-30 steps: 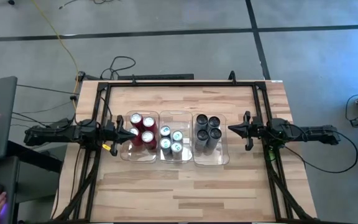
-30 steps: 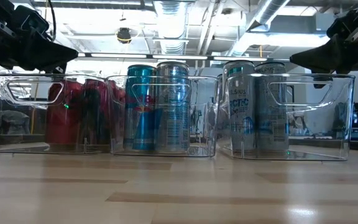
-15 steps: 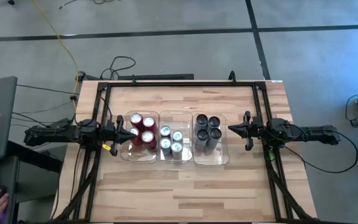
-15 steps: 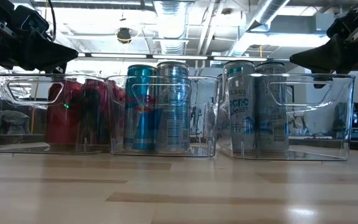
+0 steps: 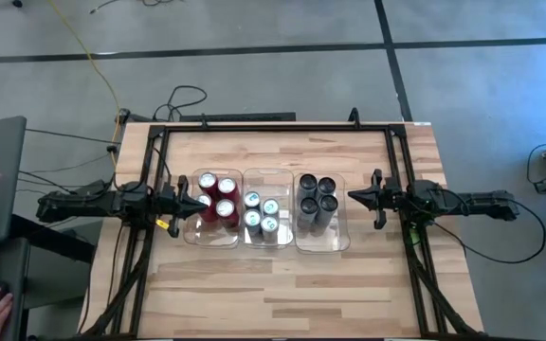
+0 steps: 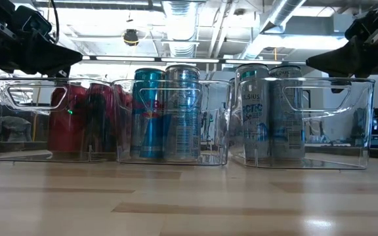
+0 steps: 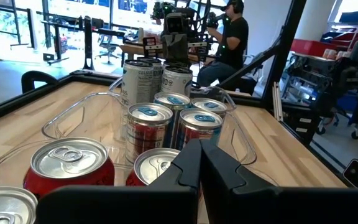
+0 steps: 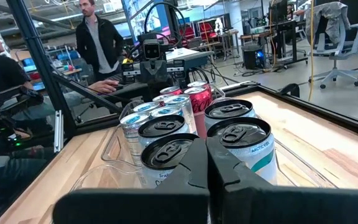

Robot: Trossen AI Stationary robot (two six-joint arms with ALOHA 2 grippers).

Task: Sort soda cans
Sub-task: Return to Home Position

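— Soda cans (image 5: 262,212): location?
— Three clear bins (image 5: 322,244), mid-table; red, blue-marked, dark grey, four apiece.
— Grippers?
— Left gripper (image 5: 200,200), right gripper (image 5: 352,197): fingers together, empty, at either end of the row.

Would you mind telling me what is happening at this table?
The cans look sorted: red cans in the left bin, blue-marked cans in the middle bin, grey cans in the right bin, all three side by side mid-table. The arms hold nothing; the left claw and right claw are shut, one at each end of the row.
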